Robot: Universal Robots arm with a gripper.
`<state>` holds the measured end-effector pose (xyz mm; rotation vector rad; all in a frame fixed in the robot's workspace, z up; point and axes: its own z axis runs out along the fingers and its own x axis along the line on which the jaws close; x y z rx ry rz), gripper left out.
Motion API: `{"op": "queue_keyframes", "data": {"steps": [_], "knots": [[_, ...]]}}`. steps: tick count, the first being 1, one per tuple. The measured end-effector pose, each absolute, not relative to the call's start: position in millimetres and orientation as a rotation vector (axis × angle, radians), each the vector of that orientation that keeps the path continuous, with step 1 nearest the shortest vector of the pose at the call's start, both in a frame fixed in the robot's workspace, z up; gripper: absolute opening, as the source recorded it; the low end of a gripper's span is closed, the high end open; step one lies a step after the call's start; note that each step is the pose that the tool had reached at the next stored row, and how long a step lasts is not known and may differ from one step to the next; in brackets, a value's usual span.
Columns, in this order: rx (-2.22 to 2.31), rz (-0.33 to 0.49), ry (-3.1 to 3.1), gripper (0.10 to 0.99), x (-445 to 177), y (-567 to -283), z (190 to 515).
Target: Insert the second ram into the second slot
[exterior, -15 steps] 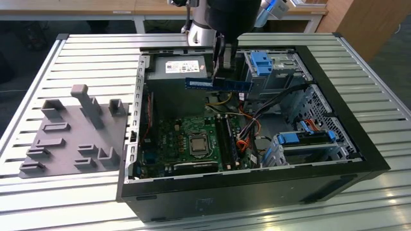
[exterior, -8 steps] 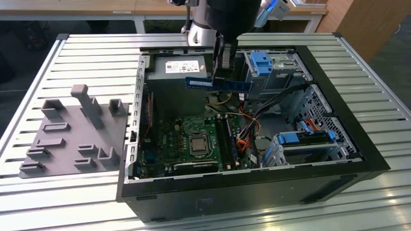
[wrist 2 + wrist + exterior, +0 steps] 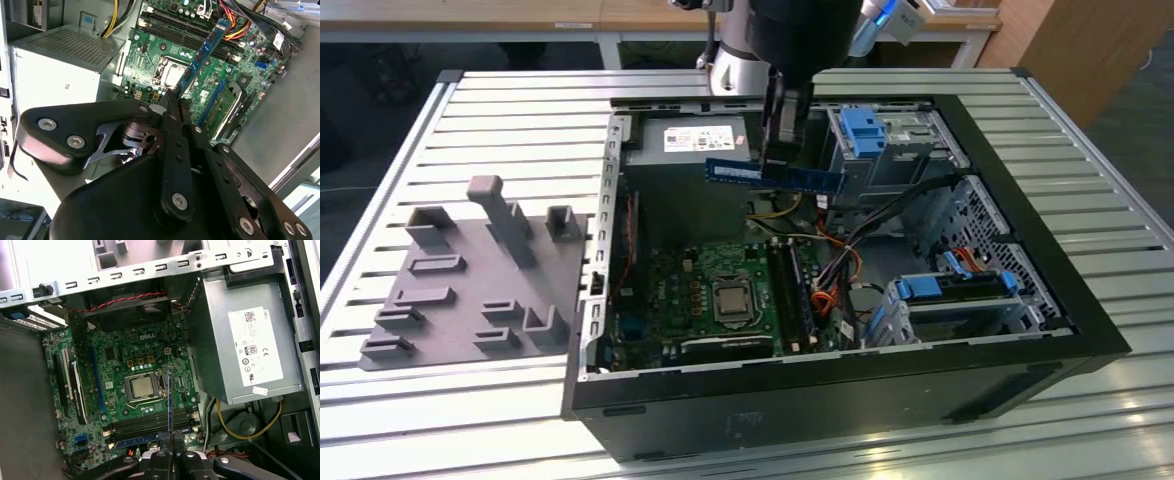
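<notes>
now the gripper (image 3: 778, 158) clasps the memory stick (image 3: 817, 179), long axis nine-to-three o'clock in the exterior view; the slots (image 3: 790, 292) lie toward six o'clock.

Noted white printed label (image 3: 257, 347) w/ cert. marks on PSU (image 3: 220, 315). White lettering (image 3: 148, 333) on mobo (image 3: 125, 347). No wording transcribed.

thin blue second ram (image 3: 814, 178), dark chips, held level above open case (image 3: 854, 420)
</notes>
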<state>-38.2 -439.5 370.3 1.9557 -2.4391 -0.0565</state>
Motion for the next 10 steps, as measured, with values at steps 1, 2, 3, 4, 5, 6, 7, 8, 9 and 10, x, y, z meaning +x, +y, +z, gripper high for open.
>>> {"op": "queue_keyframes", "data": {"steps": [1, 2, 3, 4, 5, 6, 7, 8, 9, 10], "knots": [[1.951, -0.057, -2.443, 0.137, -38.2, -439.5, 370.3], [1.946, -0.057, -2.447, 0.137, -38.2, -439.5, 370.3], [1.941, -0.057, -2.451, 0.137, -38.2, -439.5, 370.3], [1.936, -0.057, -2.455, 0.137, -38.2, -439.5, 370.3], [1.932, -0.057, -2.459, 0.137, -38.2, -439.5, 370.3], [1.927, -0.057, -2.462, 0.137, -38.2, -439.5, 370.3], [1.923, -0.057, -2.465, 0.137, -38.2, -439.5, 370.3], [1.919, -0.057, -2.469, 0.137, -38.2, -439.5, 370.3], [1.915, -0.057, -2.472, 0.137, -38.2, -439.5, 370.3], [1.911, -0.057, -2.475, 0.137, -38.2, -439.5, 370.3]]}}
